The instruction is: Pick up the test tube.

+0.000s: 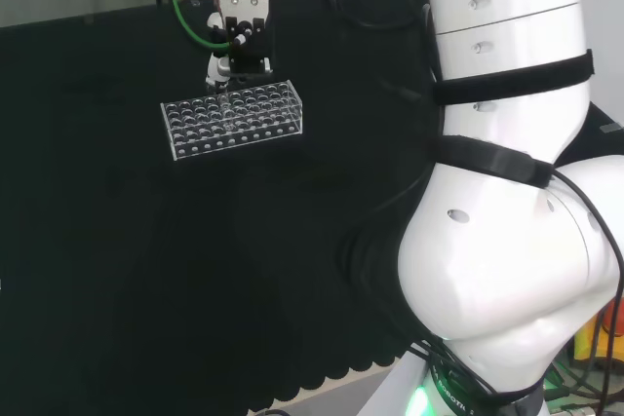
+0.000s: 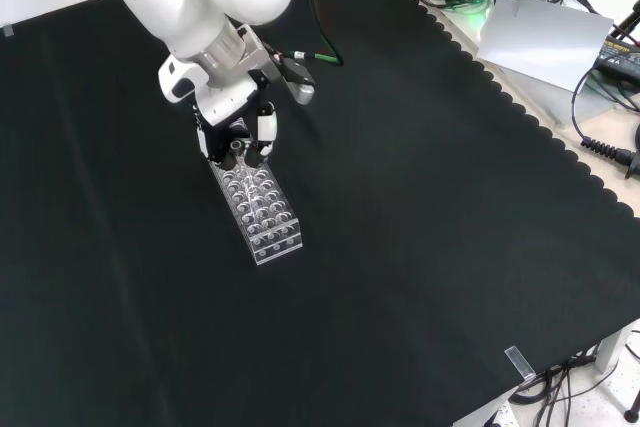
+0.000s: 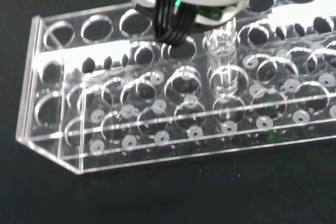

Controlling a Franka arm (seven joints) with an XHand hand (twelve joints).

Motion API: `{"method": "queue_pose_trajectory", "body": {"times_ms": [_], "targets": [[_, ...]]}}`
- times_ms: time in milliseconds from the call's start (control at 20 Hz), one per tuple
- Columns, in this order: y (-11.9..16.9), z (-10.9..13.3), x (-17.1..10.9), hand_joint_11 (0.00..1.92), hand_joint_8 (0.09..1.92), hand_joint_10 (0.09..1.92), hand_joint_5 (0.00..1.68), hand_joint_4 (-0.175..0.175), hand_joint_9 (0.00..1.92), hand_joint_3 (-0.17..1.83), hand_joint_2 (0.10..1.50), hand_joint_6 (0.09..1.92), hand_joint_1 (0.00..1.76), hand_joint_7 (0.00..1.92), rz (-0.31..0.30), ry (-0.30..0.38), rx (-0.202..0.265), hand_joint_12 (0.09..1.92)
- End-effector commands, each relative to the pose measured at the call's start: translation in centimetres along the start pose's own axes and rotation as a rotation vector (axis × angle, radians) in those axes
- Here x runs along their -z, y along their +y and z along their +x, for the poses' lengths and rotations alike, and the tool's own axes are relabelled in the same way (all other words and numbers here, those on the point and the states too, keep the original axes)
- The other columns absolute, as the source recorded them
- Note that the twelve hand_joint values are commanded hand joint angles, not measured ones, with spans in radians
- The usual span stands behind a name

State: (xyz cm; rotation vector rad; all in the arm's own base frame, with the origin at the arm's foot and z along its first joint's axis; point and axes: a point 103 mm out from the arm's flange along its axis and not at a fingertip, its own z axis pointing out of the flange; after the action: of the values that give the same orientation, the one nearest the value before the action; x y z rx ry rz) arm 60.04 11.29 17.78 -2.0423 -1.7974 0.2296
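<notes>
Closest in the wrist view, a clear tube rack point(image 3: 173, 114) sits on the black desk point(image 1: 146, 270). One test tube point(image 3: 222, 51) stands upright in a back-row hole. In the head view the robot hand point(image 1: 239, 46) hangs at twelve o'clock of the rack; whether its fingers are apart or together I cannot tell.

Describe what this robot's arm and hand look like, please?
The arm is made of big, rounded, glossy white links, with black straps round two of them and a green light glowing near its base. A green cable and black cables run along it. The hand is small by comparison, black and white, built of blocky parts.
</notes>
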Motion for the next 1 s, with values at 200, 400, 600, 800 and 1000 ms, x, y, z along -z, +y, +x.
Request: {"method": "queue_pose_trajectory", "body": {"times_ms": [200,400,600,800,1000], "targets": [[-0.9,-0.9,1.7,1.12,0.76,0.72,1.22,-0.175,1.52,0.74,0.62,0.75,1.31,1.28,-0.008,0.047,-0.019,1.01],[-1.5,-1.1,3.2,1.12,0.76,0.72,1.22,-0.175,1.52,0.74,0.62,0.75,1.31,1.28,-0.022,0.077,-0.020,1.01],[-2.4,-1.2,5.4,1.12,0.76,0.72,1.22,-0.175,1.52,0.75,0.62,0.75,1.31,1.28,-0.044,0.104,-0.014,1.01],[-3.3,-1.3,7.7,1.12,0.76,0.72,1.23,-0.175,1.52,0.75,0.62,0.75,1.31,1.28,-0.069,0.114,-0.001,1.01],[-4.4,-1.4,10.2,1.12,0.76,0.72,1.23,-0.175,1.52,0.76,0.61,0.75,1.31,1.28,-0.102,0.122,0.012,1.01]]}}
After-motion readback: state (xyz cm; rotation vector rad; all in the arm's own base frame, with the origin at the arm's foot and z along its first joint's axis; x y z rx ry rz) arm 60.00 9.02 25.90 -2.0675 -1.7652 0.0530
